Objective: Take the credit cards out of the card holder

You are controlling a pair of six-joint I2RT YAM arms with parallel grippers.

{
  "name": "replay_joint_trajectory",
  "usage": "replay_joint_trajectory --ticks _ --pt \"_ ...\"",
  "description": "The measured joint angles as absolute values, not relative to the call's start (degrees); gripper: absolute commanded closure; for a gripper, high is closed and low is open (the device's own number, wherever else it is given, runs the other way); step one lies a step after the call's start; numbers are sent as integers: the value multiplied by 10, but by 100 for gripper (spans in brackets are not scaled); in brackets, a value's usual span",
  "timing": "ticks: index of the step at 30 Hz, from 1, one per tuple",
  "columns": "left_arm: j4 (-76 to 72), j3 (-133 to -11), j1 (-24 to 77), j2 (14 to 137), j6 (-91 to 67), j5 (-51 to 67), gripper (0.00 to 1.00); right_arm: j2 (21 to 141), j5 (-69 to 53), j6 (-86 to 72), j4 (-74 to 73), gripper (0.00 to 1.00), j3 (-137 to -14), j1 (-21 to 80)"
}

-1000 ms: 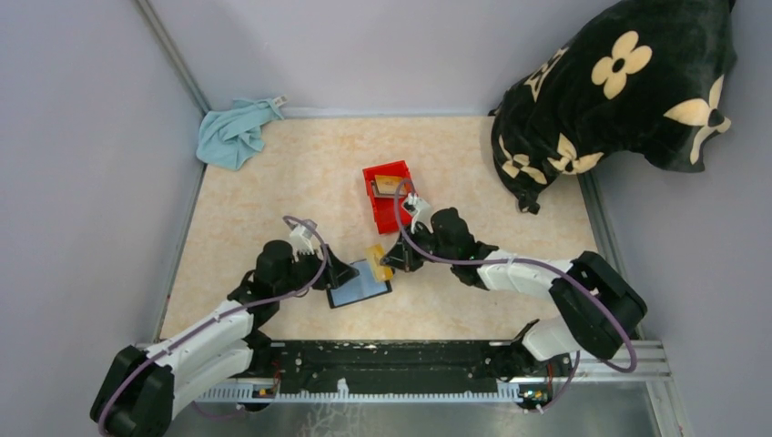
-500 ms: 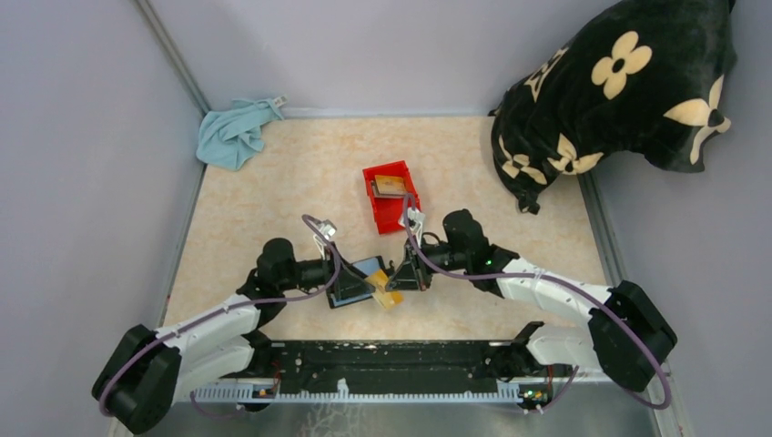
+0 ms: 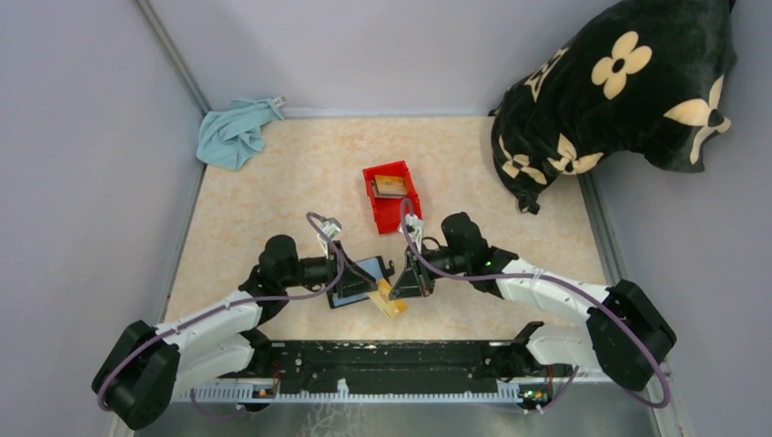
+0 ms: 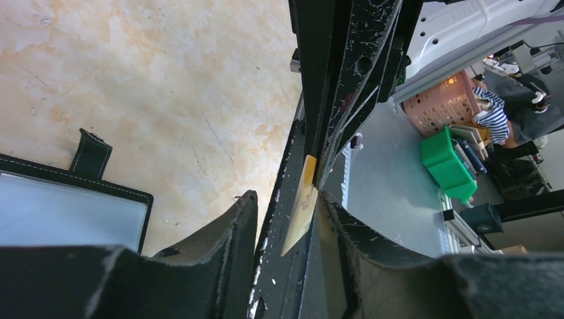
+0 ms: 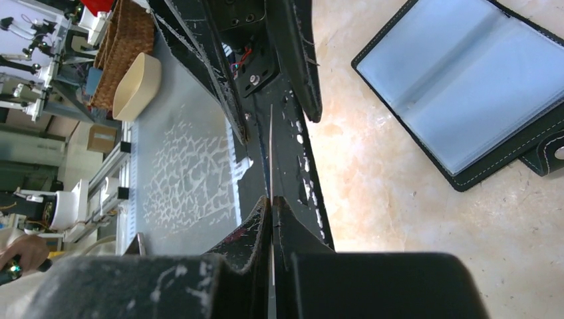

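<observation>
The card holder (image 3: 364,270) lies open on the table, black outside and blue inside; it also shows in the left wrist view (image 4: 66,206) and the right wrist view (image 5: 465,86). My right gripper (image 3: 394,289) (image 5: 273,199) is shut on a tan credit card (image 3: 392,304), seen edge-on in its own view (image 5: 271,153), just right of the holder. My left gripper (image 3: 371,289) (image 4: 286,203) is open, its fingers on either side of that card (image 4: 300,211), over the holder's right part. More cards (image 3: 390,186) lie in the red bin (image 3: 375,211).
A blue cloth (image 3: 235,132) lies at the back left corner. A black flowered cushion (image 3: 619,91) fills the back right. The black base rail (image 3: 391,357) runs along the near edge, close below the held card.
My right gripper carried the tan card from beside the holder's far right edge toward the near edge. My left gripper moved right across the holder until its open jaws straddle the card.
</observation>
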State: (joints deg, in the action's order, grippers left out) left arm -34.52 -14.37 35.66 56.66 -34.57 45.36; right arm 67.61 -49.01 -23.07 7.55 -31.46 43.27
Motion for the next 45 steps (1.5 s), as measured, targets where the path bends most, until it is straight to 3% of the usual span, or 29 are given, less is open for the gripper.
replay_joint_trajectory --ticks 8,13,17,21,25,26,30,36,45 --pt "-345 -144 372 567 -342 464 61 687 -493 -245 102 100 -311 433" --pt "-345 -144 384 573 -333 467 78 698 -495 -252 113 100 -311 433" --pt "-343 -144 385 574 -327 465 100 700 -500 -256 116 100 -311 433" --pt "-341 -144 385 572 -323 462 100 700 -500 -255 116 97 -311 432" --pt "-334 -144 387 564 -322 444 100 692 -465 -255 110 46 -310 433" --pt "-330 -145 389 559 -321 431 100 681 -441 -252 104 43 -307 432" --pt "-298 -168 389 556 -312 369 100 608 -338 -239 57 41 -307 423" --pt "-226 -267 389 579 -279 187 100 518 -214 -217 -5 44 -307 377" --pt "-232 -485 381 791 -287 -23 100 488 -181 -216 -35 45 -281 344"
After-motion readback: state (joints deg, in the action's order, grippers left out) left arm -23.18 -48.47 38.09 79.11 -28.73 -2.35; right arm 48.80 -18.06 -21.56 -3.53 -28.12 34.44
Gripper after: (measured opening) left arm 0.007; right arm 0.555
